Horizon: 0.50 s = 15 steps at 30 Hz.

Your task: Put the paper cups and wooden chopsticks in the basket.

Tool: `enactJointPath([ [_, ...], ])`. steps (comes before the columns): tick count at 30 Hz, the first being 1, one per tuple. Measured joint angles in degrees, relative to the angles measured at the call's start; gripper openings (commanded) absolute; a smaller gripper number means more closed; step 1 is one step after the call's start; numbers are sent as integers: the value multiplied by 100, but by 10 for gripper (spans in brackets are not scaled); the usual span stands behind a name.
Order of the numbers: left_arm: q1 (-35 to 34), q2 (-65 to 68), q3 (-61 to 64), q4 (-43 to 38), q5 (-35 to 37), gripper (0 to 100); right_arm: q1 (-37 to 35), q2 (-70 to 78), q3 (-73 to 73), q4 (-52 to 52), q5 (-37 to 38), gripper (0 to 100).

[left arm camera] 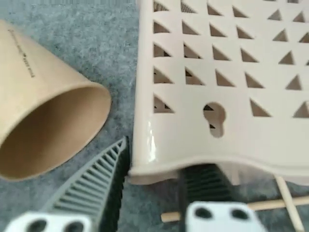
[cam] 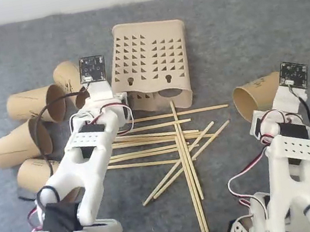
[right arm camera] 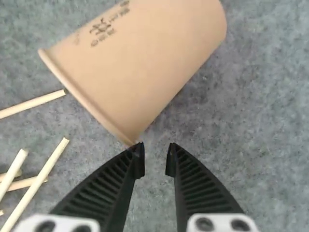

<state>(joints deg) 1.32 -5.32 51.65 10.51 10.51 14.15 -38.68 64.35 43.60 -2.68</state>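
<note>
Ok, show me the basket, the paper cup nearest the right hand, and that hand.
basket [cam: 152, 63], high view, on its perforated wall.
paper cup [right arm camera: 140, 63], right wrist view, mid side wall.
right hand [right arm camera: 154, 157], right wrist view, between its fingertips.

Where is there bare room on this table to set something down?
Bare mat lies between the basket and the lone cup, and along the far edge behind the basket. Crowded: the chopsticks in front of the basket, and the cluster of cups beside the left arm.
</note>
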Motion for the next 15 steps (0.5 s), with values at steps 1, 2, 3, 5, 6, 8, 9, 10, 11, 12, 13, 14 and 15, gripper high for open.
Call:
enactJointPath([
  [1,0,-9,0,9,0,16,0,0,0,0,0,102],
  [2,0,-70,0,88,0,12,0,0,0,0,0,102],
  [3,0,-176,0,237,0,11,-18,0,9,0,0,102],
  [5,79,-484,0,642,0,11,-79,0,18,0,0,102],
  [6,149,-659,-18,870,0,11,-97,0,18,0,0,102],
  [8,316,-1002,-167,1363,9,11,-79,0,18,0,0,102],
  [9,404,-1187,-246,1574,18,11,-70,0,18,0,0,102],
  [10,492,-1345,-325,1776,26,11,-70,0,18,0,0,102],
  [11,580,-1477,-422,1969,35,11,-79,0,18,0,0,102],
  [12,668,-1600,-519,2163,44,11,-79,0,18,0,0,102],
  [13,721,-1679,-668,2356,167,11,-79,0,18,0,0,102],
  [14,756,-1732,-835,2567,316,11,-79,0,18,0,0,102],
  [15,765,-1741,-1037,2796,475,11,-79,0,18,0,0,102],
])
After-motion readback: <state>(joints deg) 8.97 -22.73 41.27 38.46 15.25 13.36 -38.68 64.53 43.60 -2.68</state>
